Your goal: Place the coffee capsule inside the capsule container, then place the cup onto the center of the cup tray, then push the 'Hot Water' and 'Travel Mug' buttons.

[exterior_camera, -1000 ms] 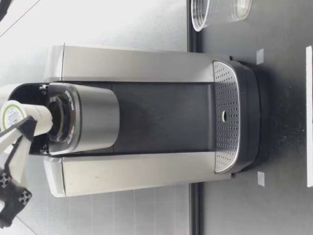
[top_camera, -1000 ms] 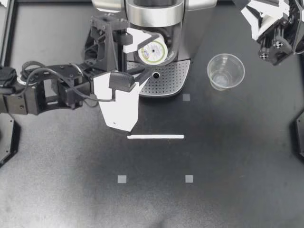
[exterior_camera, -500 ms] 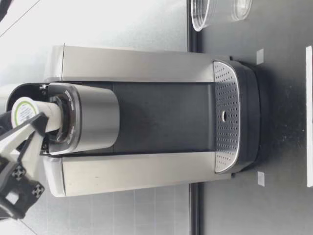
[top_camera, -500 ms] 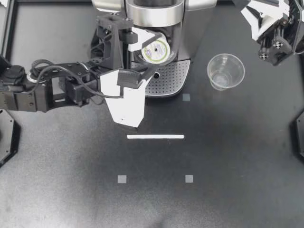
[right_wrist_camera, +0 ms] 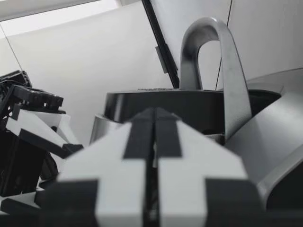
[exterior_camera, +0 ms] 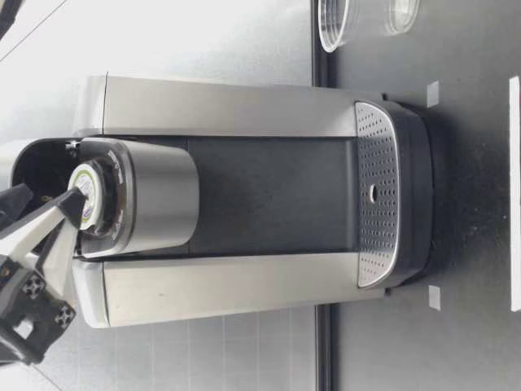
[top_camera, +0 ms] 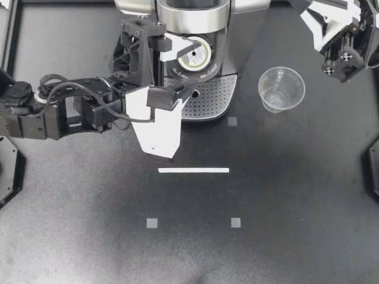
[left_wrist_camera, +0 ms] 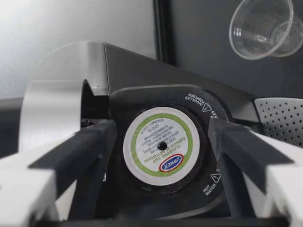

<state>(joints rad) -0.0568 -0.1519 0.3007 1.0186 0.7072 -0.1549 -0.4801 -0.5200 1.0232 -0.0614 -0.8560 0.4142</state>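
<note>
With the left hand (top_camera: 185,66) up at the open brew head of the coffee machine (top_camera: 195,15), the fingers are spread wide. Wrist view: the coffee capsule (left_wrist_camera: 161,145) lies straight ahead, between the two fingers (left_wrist_camera: 80,151), with a strip of dark holder showing on either side of it. Neither pad is on it, so this hand grips nothing. The capsule sits seated in the capsule container (left_wrist_camera: 208,116), the black ring round it, with its lid facing the hand. Low view: one fingertip is just beside the capsule's rim; whether they touch there I cannot tell.

The right hand (top_camera: 320,26) is off at the back right corner, fingers pressed flat together with nothing between them, well apart from the capsule.

The cup (top_camera: 281,89) is clear plastic, upright on the tabletop (top_camera: 284,195), near the machine's right side and apart from the cup tray (top_camera: 210,100). The tray is perforated metal and lies below the brew head. Seen from above, the left arm's white casing overlaps the tray's left edge.

In front of the machine lie a white tape strip (top_camera: 193,170) and small grey squares (top_camera: 235,223).
</note>
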